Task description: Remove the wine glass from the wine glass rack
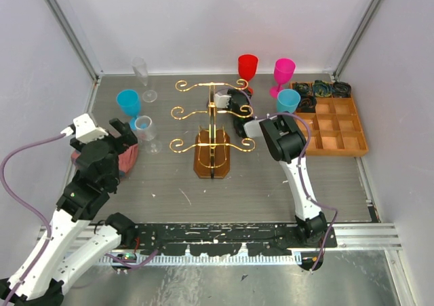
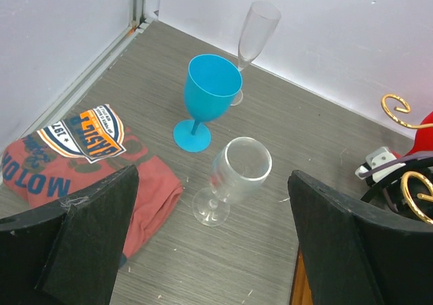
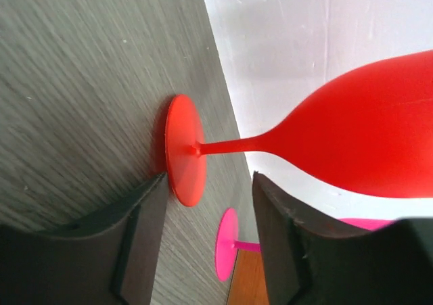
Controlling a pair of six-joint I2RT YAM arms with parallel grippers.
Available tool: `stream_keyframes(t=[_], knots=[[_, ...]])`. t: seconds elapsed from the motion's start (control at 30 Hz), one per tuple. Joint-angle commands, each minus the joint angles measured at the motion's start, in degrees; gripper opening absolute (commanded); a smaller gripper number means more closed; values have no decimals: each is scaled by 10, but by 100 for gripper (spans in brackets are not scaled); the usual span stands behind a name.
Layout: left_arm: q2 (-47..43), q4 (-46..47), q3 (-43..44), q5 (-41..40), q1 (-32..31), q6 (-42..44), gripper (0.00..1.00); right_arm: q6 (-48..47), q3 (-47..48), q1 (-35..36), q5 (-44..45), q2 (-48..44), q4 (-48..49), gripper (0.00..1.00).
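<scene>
The red wine glass point(image 3: 352, 143) stands upright on the tabletop point(image 1: 169, 197) at one o'clock from the gold wine glass rack point(image 1: 212, 126), near the back wall. The right tool point(image 3: 210, 183) is released, its fingers point(image 3: 135, 230) flanking the stem without pinching it, probably so the glass stands unaided. The left tool point(image 2: 213, 176) gapes, grasping nothing. At three o'clock the wooden tray point(image 1: 359, 126) keeps dark coiled items point(image 1: 319, 89) in its rear compartments; the rest look bare.

Six glasses point(image 1: 128, 102) point(image 1: 140, 72) point(image 1: 143, 126) point(image 1: 247, 67) point(image 1: 284, 70) point(image 1: 287, 100), one wine glass rack point(image 1: 211, 160), one wooden tray point(image 1: 336, 153), one folded shirt point(image 1: 126, 159)
</scene>
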Motion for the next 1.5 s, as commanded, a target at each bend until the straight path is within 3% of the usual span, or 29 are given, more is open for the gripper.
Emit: stream_keyframes(t=[0.0,0.17,0.57,1.17,1.33,1.47], knots=[[2,7,-6,-8,0,-5,98,2,-23,8,13,-1,22,64],[-5,4,-8,-5,0,-9,98,22,-59,16,16,-25,18,78],[-29,-15,-6,8,0,-27,98,115,-130,31,-15,-110,-79,75],[-35,-22,-5,18,0,-38,98,231,-24,25,-30,-151,-428,67],[-33,-19,-8,19,0,-39,98,280,15,20,-43,-157,-528,72],[-31,-16,-10,21,0,-39,98,309,50,18,-45,-153,-602,83]])
